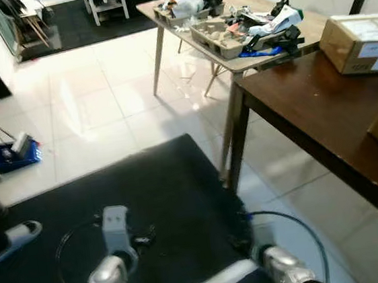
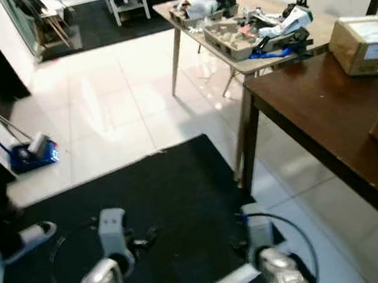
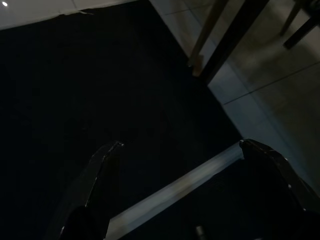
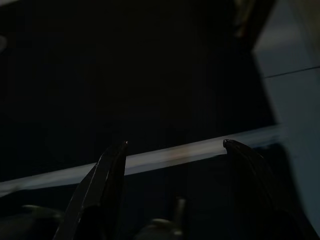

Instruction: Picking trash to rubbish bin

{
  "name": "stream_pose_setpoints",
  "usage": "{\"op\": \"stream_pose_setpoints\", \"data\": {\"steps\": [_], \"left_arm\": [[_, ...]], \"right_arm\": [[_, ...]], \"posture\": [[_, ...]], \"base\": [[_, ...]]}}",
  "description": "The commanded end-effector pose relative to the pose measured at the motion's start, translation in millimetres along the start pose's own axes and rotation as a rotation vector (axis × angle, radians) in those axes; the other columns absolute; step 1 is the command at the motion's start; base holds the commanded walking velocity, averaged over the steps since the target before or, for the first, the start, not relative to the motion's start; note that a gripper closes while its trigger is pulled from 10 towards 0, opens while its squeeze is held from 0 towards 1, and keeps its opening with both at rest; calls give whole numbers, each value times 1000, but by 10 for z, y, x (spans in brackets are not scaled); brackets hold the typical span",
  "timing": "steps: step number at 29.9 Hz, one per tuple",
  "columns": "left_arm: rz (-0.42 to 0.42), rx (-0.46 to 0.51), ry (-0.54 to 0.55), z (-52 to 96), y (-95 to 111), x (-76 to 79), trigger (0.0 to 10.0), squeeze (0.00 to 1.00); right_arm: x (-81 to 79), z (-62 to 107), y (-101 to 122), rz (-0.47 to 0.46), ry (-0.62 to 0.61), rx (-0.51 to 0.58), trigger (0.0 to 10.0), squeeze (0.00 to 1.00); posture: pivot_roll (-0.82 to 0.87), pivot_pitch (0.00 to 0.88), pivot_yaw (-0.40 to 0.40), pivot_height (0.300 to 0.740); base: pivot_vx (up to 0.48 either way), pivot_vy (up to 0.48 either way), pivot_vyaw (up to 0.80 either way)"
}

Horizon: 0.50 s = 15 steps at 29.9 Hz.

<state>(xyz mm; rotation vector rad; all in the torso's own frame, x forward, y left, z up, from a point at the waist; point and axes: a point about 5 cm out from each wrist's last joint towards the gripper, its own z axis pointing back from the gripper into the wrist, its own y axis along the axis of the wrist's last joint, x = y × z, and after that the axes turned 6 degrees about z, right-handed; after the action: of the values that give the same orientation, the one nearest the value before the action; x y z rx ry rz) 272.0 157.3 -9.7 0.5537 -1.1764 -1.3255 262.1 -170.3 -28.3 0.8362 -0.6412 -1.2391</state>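
Note:
Trash lies heaped on the light wooden table (image 1: 162, 14) at the back right: a cardboard egg tray (image 1: 222, 35), crumpled wrappers (image 1: 278, 22) and a blue scrap (image 1: 261, 52). Both silver arms hang low over the black mat (image 1: 166, 184), the left arm (image 1: 111, 271) and the right arm (image 1: 284, 270). My left gripper (image 3: 181, 144) is open above the dark mat with nothing between its fingers. My right gripper (image 4: 175, 143) is open too, also holding nothing.
A dark brown table (image 1: 307, 109) stands close on the right with cardboard boxes (image 1: 358, 42) on it. A broom with a blue dustpan (image 1: 14, 153) leans at the left. A person's shoe (image 1: 19, 235) rests on the mat's left edge. White tiles stretch ahead.

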Motion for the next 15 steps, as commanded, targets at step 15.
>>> {"op": "stream_pose_setpoints", "data": {"steps": [15], "left_arm": [[10,-6,10,43,-40,-45,10000,0]], "right_arm": [[-122,-26,5,6,43,5,10000,0]], "posture": [[-88,70,25,740]], "base": [[273,0,0]]}}
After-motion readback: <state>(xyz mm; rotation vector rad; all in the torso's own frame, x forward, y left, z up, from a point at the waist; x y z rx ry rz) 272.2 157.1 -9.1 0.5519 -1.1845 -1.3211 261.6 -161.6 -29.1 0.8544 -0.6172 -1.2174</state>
